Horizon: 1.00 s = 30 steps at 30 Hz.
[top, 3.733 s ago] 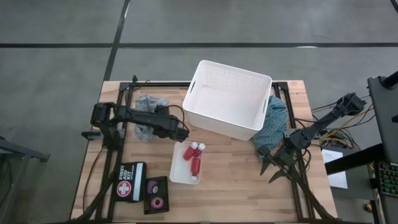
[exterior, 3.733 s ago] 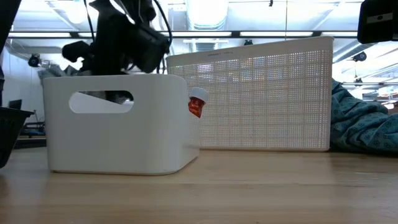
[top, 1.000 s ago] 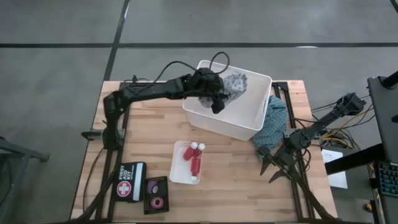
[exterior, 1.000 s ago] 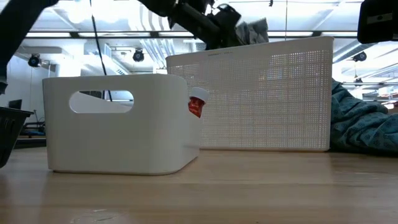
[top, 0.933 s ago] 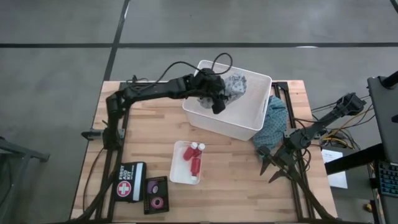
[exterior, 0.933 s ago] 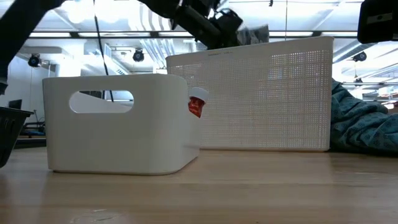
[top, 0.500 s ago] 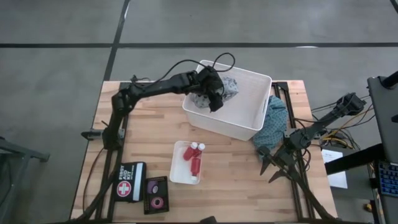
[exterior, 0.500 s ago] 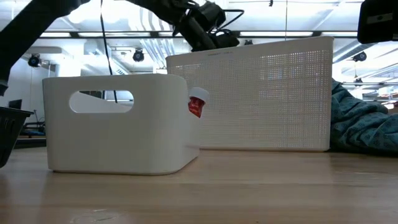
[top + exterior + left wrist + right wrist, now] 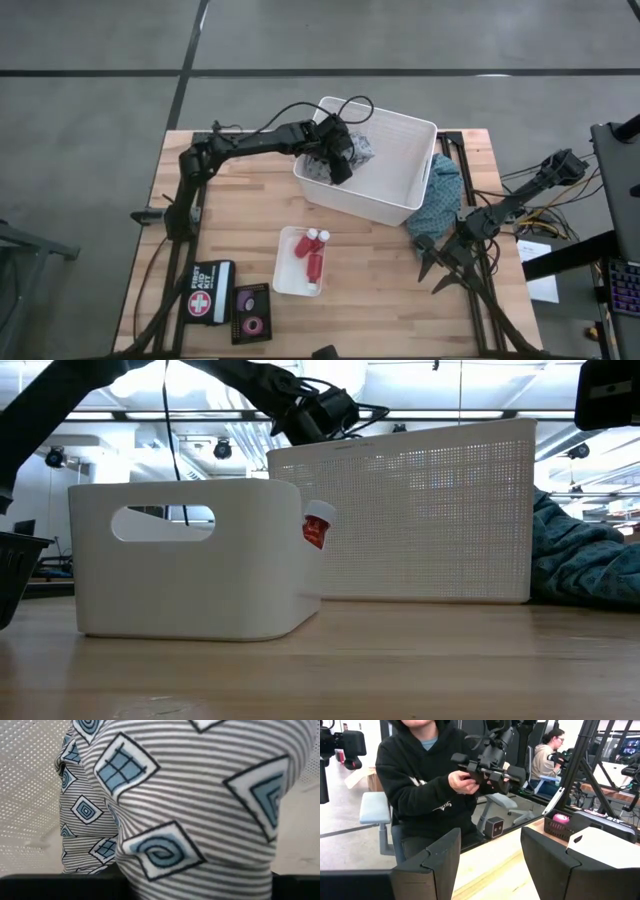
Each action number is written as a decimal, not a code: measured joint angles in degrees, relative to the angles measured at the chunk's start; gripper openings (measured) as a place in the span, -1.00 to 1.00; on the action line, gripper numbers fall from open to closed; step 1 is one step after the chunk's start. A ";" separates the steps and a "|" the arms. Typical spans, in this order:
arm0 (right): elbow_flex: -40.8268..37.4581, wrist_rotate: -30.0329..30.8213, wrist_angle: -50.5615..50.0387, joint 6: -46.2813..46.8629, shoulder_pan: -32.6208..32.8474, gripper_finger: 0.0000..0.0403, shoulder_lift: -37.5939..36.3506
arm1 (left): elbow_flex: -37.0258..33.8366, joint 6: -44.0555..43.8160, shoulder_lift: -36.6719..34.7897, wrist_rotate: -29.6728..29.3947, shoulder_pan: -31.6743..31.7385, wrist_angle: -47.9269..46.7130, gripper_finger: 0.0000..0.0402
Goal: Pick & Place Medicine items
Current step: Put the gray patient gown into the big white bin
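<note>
Three red bottles with white caps (image 9: 312, 252) lie in a small white bin (image 9: 284, 270) at the table's middle; one bottle (image 9: 318, 525) shows beside it in the low view. Pink and dark tape rolls (image 9: 250, 312) sit in a dark tray near the front left. My left gripper (image 9: 342, 165) reaches down into the big white basket (image 9: 400, 205), shut on a grey striped patterned cloth (image 9: 362, 148) that fills the left wrist view (image 9: 190, 810). My right gripper (image 9: 490, 865) waits open at the table's right edge (image 9: 440, 268). My left gripper is shut on the grey striped cloth (image 9: 150, 850), coming at it slanting down from the table's left. The bunched cloth covers the fingers, so which part they have cannot be told. The cloth sits inside the basket, below its rim.
A first-aid kit (image 9: 210, 292) lies at the front left beside the dark tray. A teal cloth (image 9: 440, 195) is heaped against the basket's right wall. People sit beyond the table's edge in the right wrist view, one holding a gripper handset (image 9: 487, 762).
My left gripper has swung rightward from beside the big basket to reach into it. The grey cloth has gone with it from the table into the basket and is out of sight in the low view.
</note>
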 joint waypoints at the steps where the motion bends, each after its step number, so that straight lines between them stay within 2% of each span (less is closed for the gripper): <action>1: 0.00 0.01 0.00 -0.06 0.00 0.02 0.00 | -0.07 -0.01 0.00 -0.02 0.00 0.01 -0.33; 9: 0.00 0.00 -0.01 -0.02 0.00 0.02 0.00 | -0.07 0.02 0.00 -0.16 -0.02 0.10 -0.33; 13: 0.00 0.02 -0.01 -0.01 0.02 0.02 0.00 | -0.07 1.32 0.00 0.23 -0.02 0.10 -0.24; 18: 0.00 0.01 -0.01 -0.02 0.00 0.02 0.00 | -0.07 1.61 0.00 0.92 0.00 0.67 0.08; 26: 0.00 0.01 0.00 -0.01 0.00 0.02 0.00 | -0.07 4.14 0.00 1.10 0.22 2.50 0.86; 28: 0.00 0.00 0.01 -0.13 0.00 0.02 0.00 | -0.07 4.37 0.00 1.30 0.22 2.68 0.96; 30: 0.00 0.00 -0.01 -0.01 0.00 0.02 0.00 | -0.07 4.38 -0.10 2.29 0.20 2.82 0.92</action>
